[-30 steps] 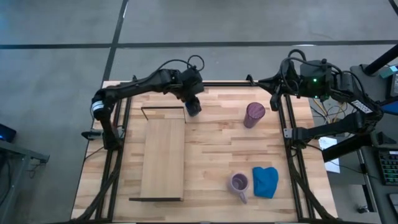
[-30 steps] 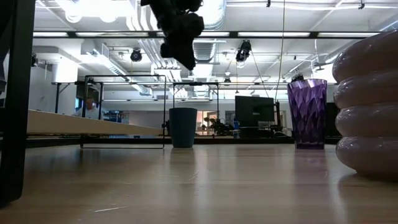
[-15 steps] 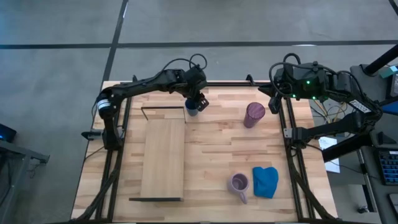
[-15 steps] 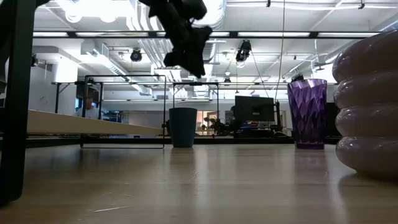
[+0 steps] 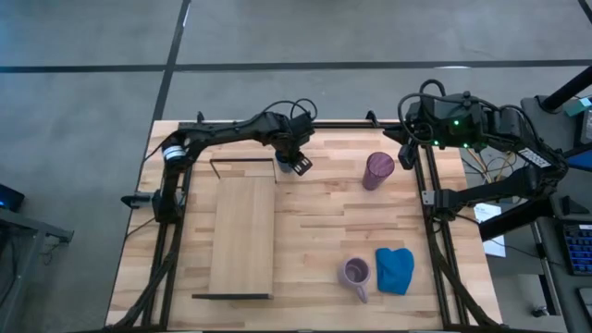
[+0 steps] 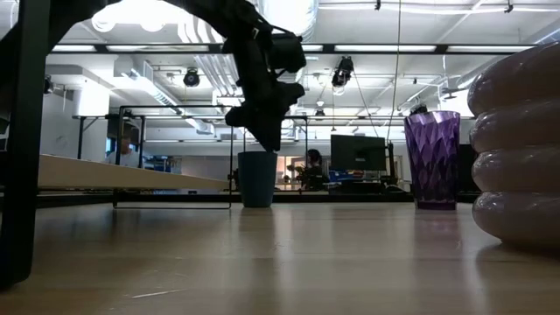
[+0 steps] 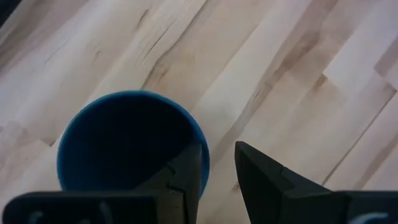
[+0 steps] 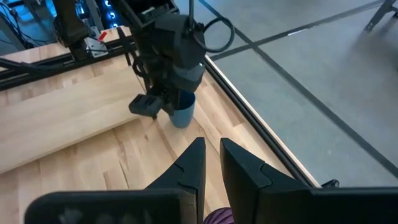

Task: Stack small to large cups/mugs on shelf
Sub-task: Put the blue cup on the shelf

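Even overhead light in high view, shadows soft. Low view backlit: ceiling lamps (image 6: 140,10) blown out, arm (image 6: 254,61) near-silhouette, lilac mug (image 6: 518,149) close and blurred. Tabletop (image 6: 280,262) shows faint sheen. Left wrist view slightly soft, possibly motion blur.

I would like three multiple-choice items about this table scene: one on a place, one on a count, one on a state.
1. Where is the left hand?
A. over the bright blue cloth
B. at the small dark blue cup, near the table's far edge
C. on the shelf

2. How many cups or mugs stand on the shelf?
A. none
B. one
C. two

3. How does the pale lilac mug stand?
A. upside down
B. on its side
C. upright, mouth up

Answers:
1 B, one finger hangs just above the small dark blue cup.
2 A, the plank is bare.
3 C, the high view looks into its mouth.
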You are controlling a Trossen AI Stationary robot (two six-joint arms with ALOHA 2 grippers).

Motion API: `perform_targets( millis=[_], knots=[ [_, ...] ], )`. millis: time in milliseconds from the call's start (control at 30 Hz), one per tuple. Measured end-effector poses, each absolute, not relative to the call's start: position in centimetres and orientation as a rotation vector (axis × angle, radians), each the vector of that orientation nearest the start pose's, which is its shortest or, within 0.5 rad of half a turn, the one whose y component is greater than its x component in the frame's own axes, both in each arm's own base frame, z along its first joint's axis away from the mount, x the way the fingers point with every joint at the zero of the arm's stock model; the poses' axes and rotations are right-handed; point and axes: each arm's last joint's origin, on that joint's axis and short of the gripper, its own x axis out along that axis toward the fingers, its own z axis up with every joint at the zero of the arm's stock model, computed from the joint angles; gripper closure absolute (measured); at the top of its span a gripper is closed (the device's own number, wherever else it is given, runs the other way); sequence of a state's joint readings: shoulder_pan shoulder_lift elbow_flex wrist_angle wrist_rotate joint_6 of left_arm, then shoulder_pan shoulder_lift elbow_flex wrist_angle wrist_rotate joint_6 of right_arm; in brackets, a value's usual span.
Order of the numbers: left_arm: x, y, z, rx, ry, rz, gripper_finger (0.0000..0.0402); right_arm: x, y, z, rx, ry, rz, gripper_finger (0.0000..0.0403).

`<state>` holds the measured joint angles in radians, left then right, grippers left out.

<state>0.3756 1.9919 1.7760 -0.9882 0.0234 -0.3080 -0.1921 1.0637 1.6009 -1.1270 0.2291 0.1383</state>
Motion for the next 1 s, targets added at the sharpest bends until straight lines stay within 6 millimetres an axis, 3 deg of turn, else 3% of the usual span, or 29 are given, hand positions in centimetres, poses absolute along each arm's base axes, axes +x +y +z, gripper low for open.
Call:
perform_targets(
  millis=[400,800,900,1000],
  knots=[
    [38.4,15.4,26.0,-0.475,1.135,0.548,0.0318,14.7,-3.5,45.8,0.121,0.564,-0.449,0.0360],
    [37.9,15.2,24.3,-0.519,1.183,0.578,0.0319,14.7,-3.5,45.8,0.121,0.564,-0.450,0.0360],
    [37.8,15.2,24.0,-0.519,1.195,0.578,0.0335,14.7,-3.5,45.8,0.121,0.564,-0.450,0.0360],
    [37.8,15.2,23.9,-0.489,1.209,0.547,0.0378,14.7,-3.5,45.8,0.121,0.564,-0.449,0.0360]
  ],
)
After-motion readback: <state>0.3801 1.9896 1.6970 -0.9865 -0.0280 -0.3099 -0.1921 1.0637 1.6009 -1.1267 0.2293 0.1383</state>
